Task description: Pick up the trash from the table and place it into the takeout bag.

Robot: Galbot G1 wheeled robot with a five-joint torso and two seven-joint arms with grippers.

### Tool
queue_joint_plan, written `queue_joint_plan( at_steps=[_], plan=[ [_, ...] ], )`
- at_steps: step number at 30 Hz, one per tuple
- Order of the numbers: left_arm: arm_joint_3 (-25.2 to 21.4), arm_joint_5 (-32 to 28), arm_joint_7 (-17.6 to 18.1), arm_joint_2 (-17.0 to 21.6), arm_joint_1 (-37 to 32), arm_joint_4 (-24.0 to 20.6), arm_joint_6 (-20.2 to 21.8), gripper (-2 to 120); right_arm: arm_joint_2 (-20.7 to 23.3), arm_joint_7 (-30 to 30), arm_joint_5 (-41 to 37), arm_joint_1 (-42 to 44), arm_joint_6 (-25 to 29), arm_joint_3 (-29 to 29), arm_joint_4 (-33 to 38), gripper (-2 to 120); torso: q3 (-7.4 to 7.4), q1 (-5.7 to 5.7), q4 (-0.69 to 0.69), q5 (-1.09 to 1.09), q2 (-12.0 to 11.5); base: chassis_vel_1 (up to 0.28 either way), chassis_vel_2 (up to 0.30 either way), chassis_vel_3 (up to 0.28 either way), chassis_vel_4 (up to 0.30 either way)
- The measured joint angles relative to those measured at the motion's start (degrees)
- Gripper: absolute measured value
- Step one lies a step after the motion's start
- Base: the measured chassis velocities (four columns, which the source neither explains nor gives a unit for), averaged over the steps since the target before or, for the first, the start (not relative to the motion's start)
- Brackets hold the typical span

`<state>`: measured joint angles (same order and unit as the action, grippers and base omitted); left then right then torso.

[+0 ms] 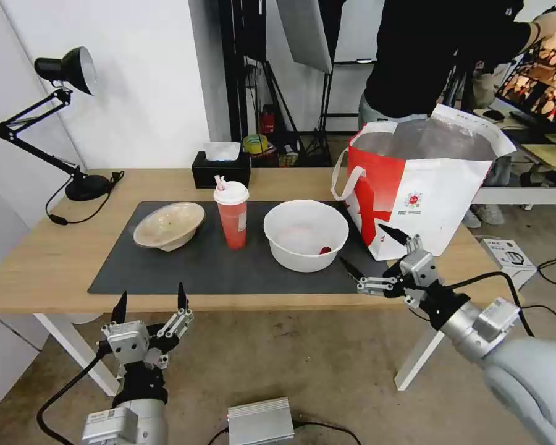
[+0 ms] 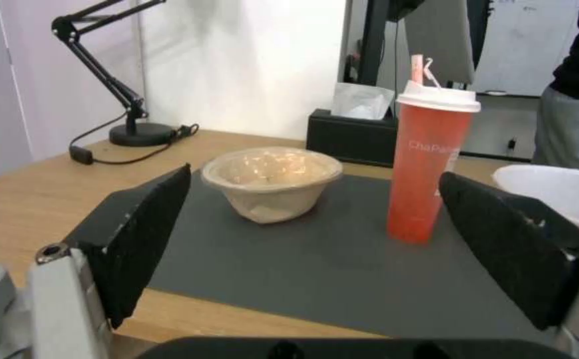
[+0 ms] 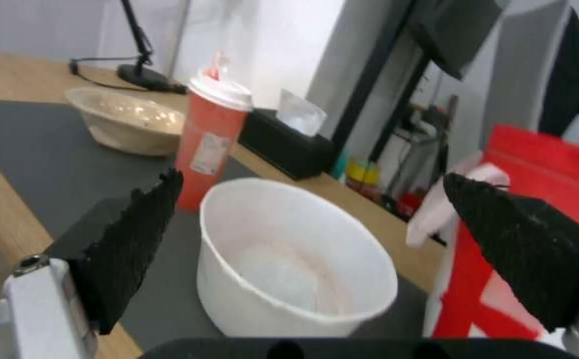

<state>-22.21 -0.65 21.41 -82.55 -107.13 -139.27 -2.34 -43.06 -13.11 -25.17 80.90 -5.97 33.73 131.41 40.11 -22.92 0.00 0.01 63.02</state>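
At lower left, our left gripper [image 1: 149, 298] hangs spread wide below the desk [image 1: 37, 259] edge. Mid-frame sit the matte pulp bowl [image 1: 169, 225], glossy red cup [image 1: 231, 214] and smooth white bowl [image 1: 306, 234]. Our right gripper [image 1: 373, 252], released, nears it; we judge the first pick pending. The boxy takeout bag [image 1: 420, 191] stands open at right.

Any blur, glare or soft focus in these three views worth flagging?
Head view: sharp throughout; the red-and-white insulated takeout bag shows sheen on its silver lining. Left wrist view: wall behind the pulp bowl is blown out. Right wrist view: soft overall, the large white round bowl and bag smeared.
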Motion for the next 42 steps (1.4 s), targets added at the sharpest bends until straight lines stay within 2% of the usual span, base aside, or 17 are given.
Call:
queue_joint_plan(
  at_steps=[10,15,18,27,28,42],
  plan=[
    [-0.1,0.1,-0.2,-0.5,-0.1,0.3,-0.1,100,4.7,-3.8,-3.8,-7.6,0.5,-2.1,-2.7,100,0.00,0.00,0.00,0.00,0.0,0.000,0.000,0.000,0.000],
    [-0.1,0.5,-0.2,-0.9,0.0,0.8,-0.2,100,7.5,-6.0,-5.9,-13.1,0.9,-5.5,-4.9,100,0.00,0.00,0.00,0.00,0.0,0.000,0.000,0.000,0.000],
    [-0.1,0.7,-0.1,-1.2,0.2,1.1,-0.2,100,8.3,-9.9,-6.8,-17.0,1.4,-8.2,-6.8,100,-0.01,0.00,-0.01,-0.01,0.0,0.000,0.000,0.000,0.000],
    [-0.1,0.7,-0.2,-1.5,0.3,1.5,-0.2,100,8.7,-15.8,-6.8,-26.2,1.5,-17.5,-11.7,100,-0.01,0.00,0.01,-0.01,0.0,0.000,0.000,0.000,0.000],
    [-0.3,0.7,-0.2,-1.5,0.4,1.7,-0.2,100,8.6,-16.8,-6.8,-28.5,1.5,-20.0,-13.1,100,0.00,0.00,0.00,0.00,0.0,0.000,0.000,0.000,0.000],
    [-0.5,0.8,-0.1,-1.9,0.7,2.5,-0.4,100,5.6,-20.1,-4.7,-42.7,1.4,-34.0,-21.7,100,0.00,0.00,0.00,-0.01,0.0,0.000,0.000,0.000,0.000]
  ],
)
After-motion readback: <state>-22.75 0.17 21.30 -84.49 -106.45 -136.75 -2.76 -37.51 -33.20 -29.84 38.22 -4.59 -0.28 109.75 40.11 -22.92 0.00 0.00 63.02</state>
